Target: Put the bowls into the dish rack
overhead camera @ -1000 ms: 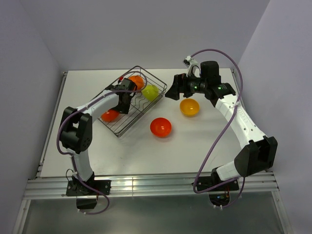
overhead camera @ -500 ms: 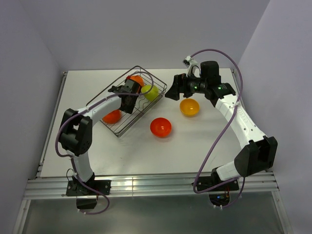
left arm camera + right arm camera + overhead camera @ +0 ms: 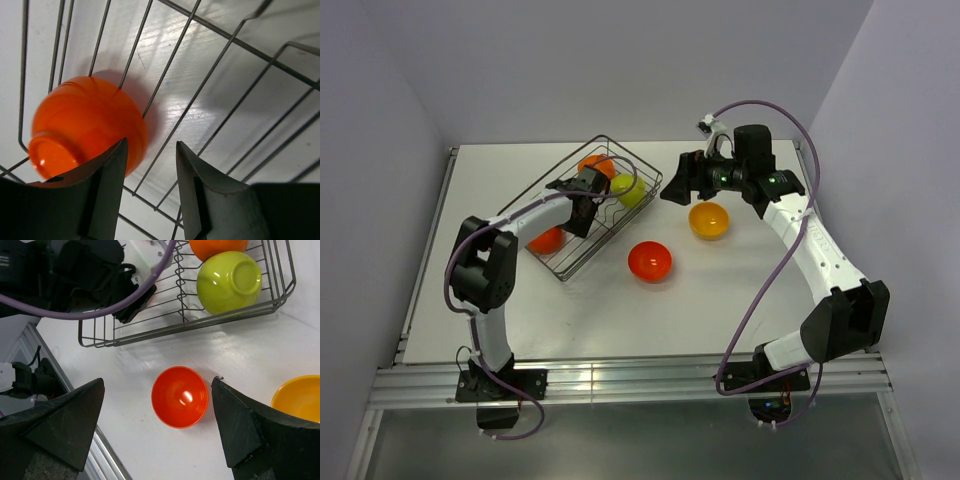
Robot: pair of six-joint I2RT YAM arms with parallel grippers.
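The dish rack (image 3: 635,160) stands at the back left. It holds an orange bowl (image 3: 595,163), a lime green bowl (image 3: 627,190) and a red-orange bowl (image 3: 548,238). In the left wrist view that red-orange bowl (image 3: 85,127) lies upside down among the rack's wires (image 3: 232,40). My left gripper (image 3: 150,145) hovers just right of it, its jaws partly apart with nothing between them. Another red-orange bowl (image 3: 180,396) and a yellow-orange bowl (image 3: 709,220) rest upright on the table. My right gripper (image 3: 157,385) hangs wide open above the red-orange one.
In the right wrist view the lime green bowl (image 3: 229,282) lies upside down near the rack's end rim (image 3: 165,329), and the left arm (image 3: 75,275) reaches over the rack. Purple-grey walls close in the white table (image 3: 760,310) on three sides.
The left wrist has shifted a little toward the rack's far end, and its jaws have narrowed. The right arm and all the bowls have stayed put.
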